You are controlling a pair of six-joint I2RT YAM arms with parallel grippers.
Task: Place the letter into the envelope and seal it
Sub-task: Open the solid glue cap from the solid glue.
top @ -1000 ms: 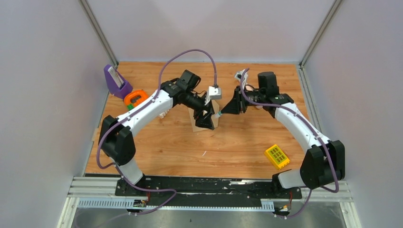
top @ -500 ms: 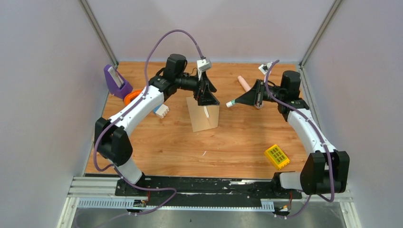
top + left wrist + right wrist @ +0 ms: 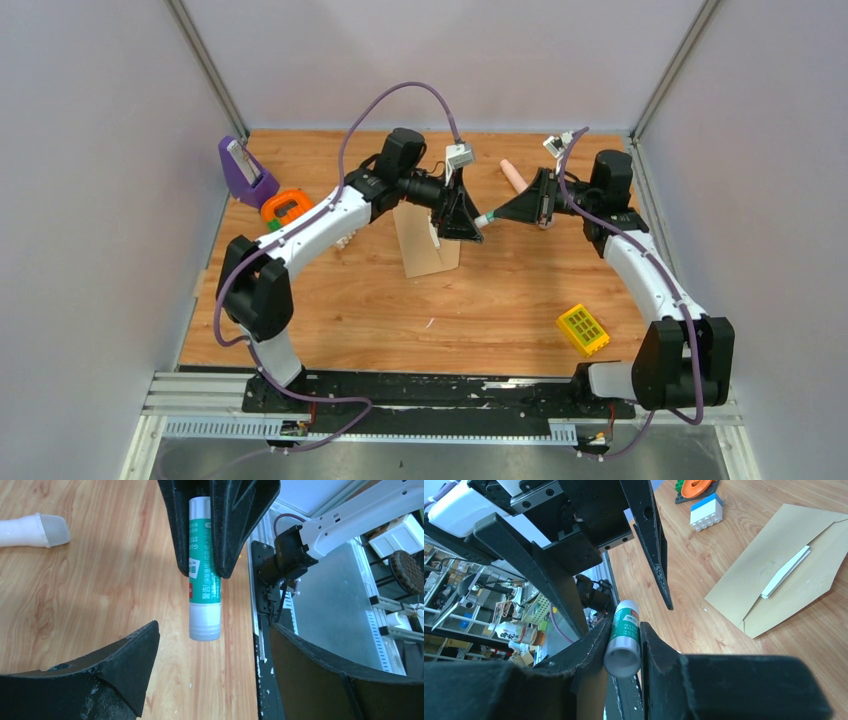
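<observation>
My right gripper (image 3: 497, 213) is clamped around the green and white glue stick (image 3: 204, 595), holding it level above the wooden table (image 3: 500, 300) with its white ridged end pointing at my left gripper (image 3: 470, 225). My left fingers stand wide apart, one on each side of that white end and not touching it.

The envelope (image 3: 425, 250) lies flat on the table below and to the left, flap open. The letter (image 3: 785, 572) is tucked inside it, with only a pale edge showing at the mouth.

The step in hand looks like opening the glue. To do it well, I should centre the white end (cap or twist base, I cannot tell which) between my left fingers. I should close on that part alone and pull straight along the stick while my right grip stays firm.

Half a second ago my left gripper hung over the top of the envelope, well apart from the stick. It has since swung right to meet it, while my right arm has barely moved.
</observation>
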